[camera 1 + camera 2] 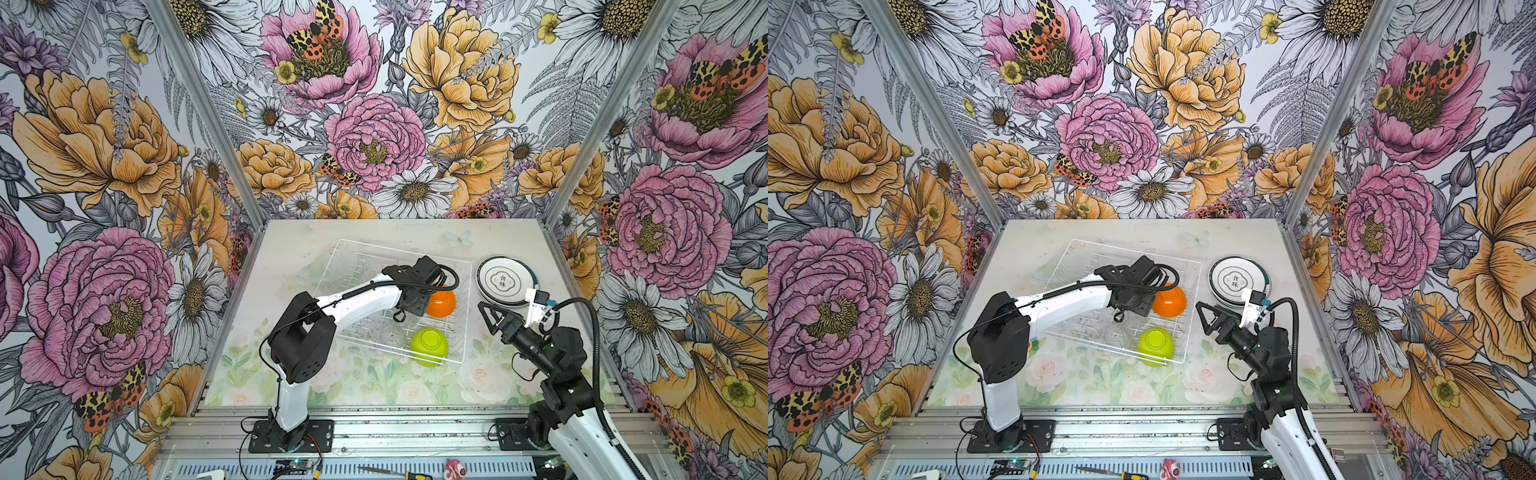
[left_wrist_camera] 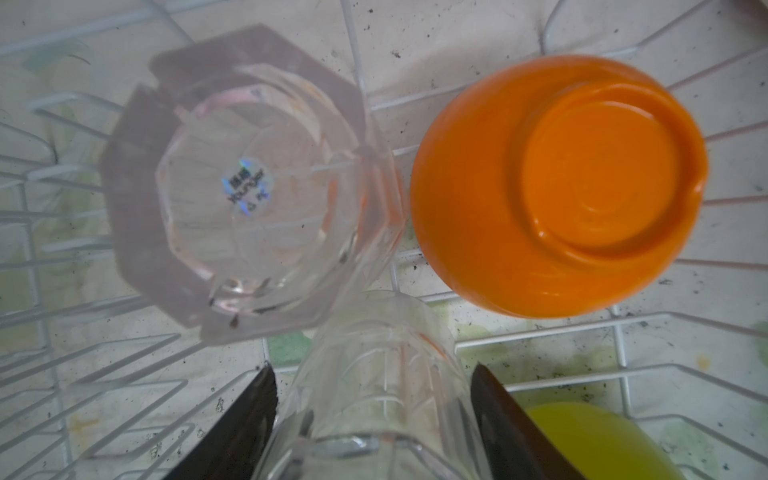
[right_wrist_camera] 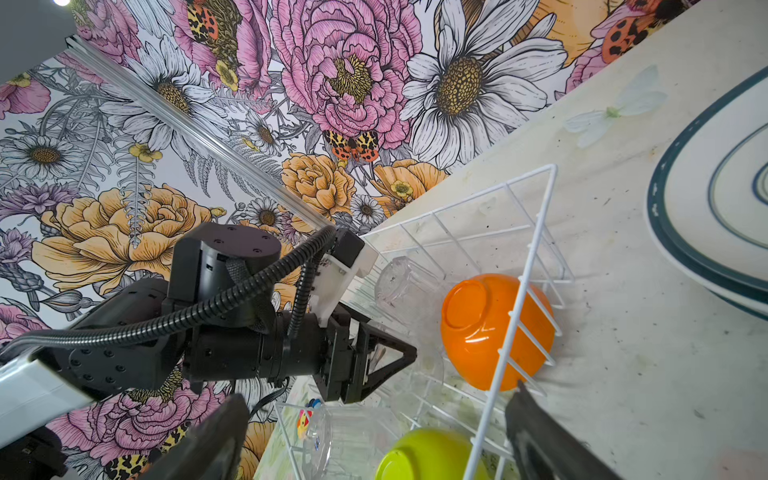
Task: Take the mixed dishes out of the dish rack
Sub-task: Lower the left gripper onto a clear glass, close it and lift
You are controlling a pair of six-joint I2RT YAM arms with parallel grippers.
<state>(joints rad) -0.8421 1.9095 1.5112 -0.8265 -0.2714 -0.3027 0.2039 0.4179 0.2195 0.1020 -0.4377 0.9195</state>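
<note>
Clear plastic cup [image 2: 374, 407] sits in the dish rack [image 1: 365, 266] held between the left gripper's [image 2: 372, 368] part-open jaws, while the right gripper [image 1: 487, 318] hovers wide open beside the rack.

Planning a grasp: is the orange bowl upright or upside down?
Upside down. The orange bowl shows its flat base and foot ring facing up; its opening is hidden underneath.
</note>
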